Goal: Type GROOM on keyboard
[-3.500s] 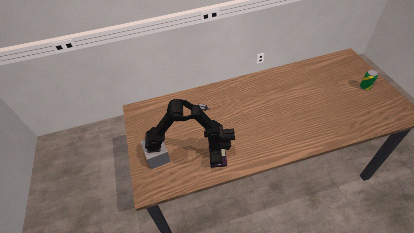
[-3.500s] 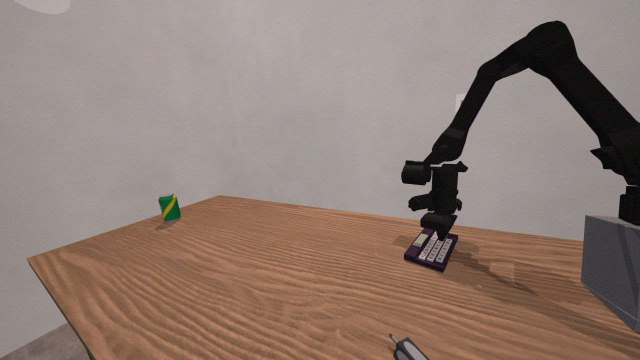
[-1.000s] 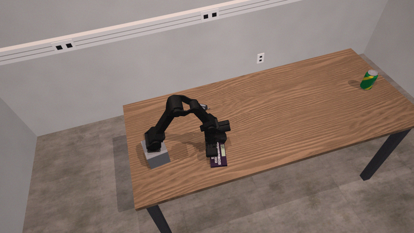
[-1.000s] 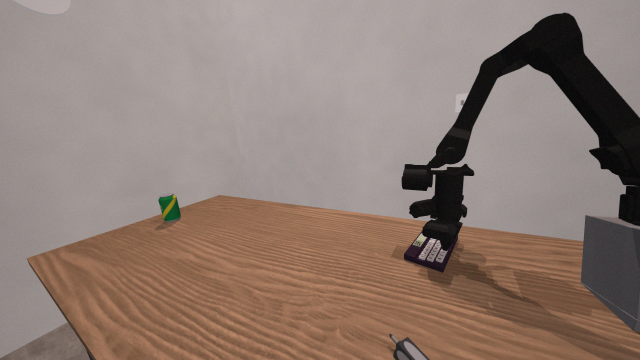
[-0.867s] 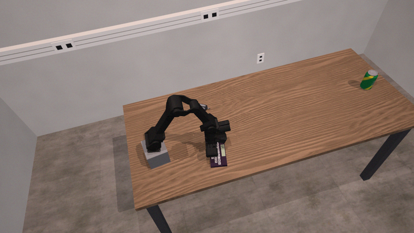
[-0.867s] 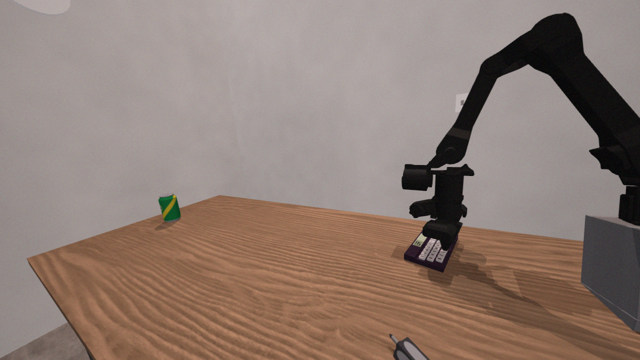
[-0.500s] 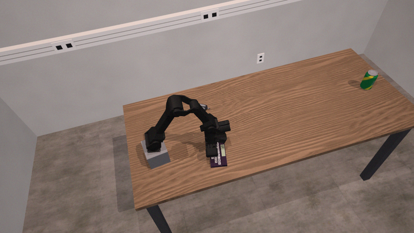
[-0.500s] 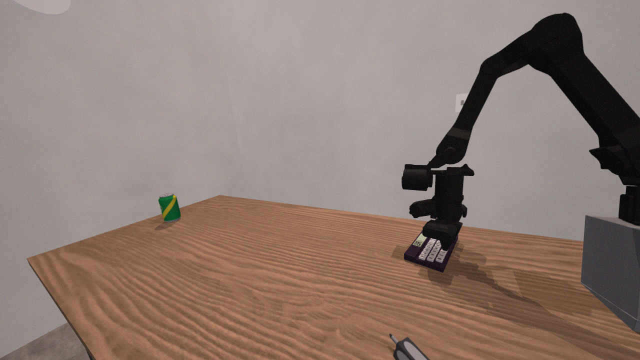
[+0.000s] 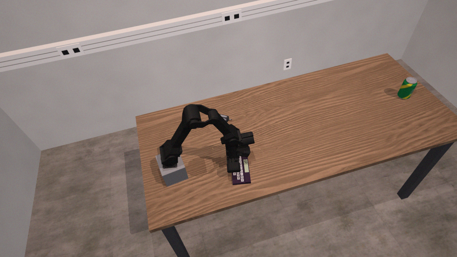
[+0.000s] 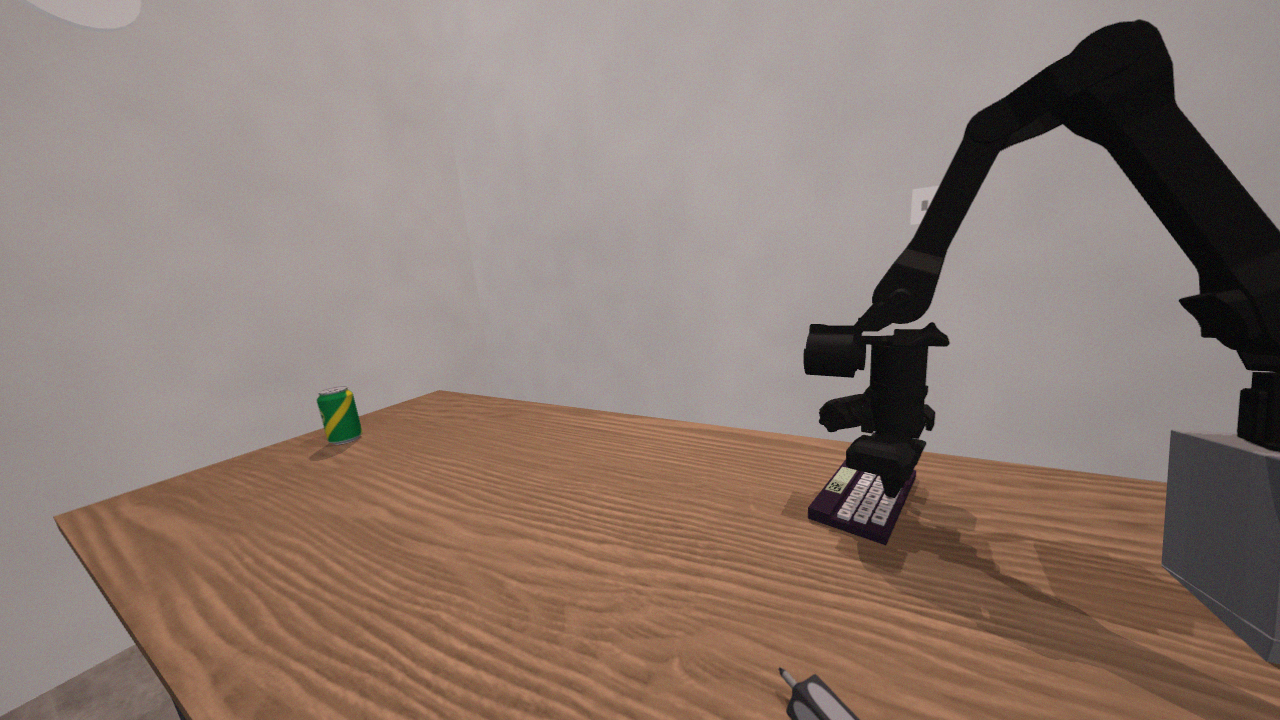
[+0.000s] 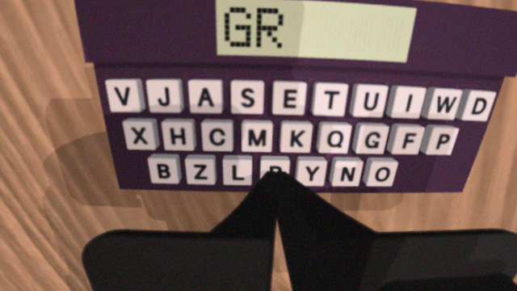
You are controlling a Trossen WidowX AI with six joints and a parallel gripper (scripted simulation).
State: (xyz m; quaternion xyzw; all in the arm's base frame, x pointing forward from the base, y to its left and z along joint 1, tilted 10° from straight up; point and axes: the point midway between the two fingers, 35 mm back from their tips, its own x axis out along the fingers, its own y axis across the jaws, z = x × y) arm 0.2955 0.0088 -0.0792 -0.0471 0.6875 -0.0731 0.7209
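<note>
A small purple keyboard with white letter keys lies on the wooden table. Its green display reads "GR". My gripper is shut and empty, pointing straight down. Its tip hovers at the R key in the bottom row, which it partly hides. The O key is at the right end of that row, and the M key is in the middle row.
A green and yellow can stands at the table's far corner. The arm's grey base block sits beside the keyboard. A grey tool lies on the table behind the arm.
</note>
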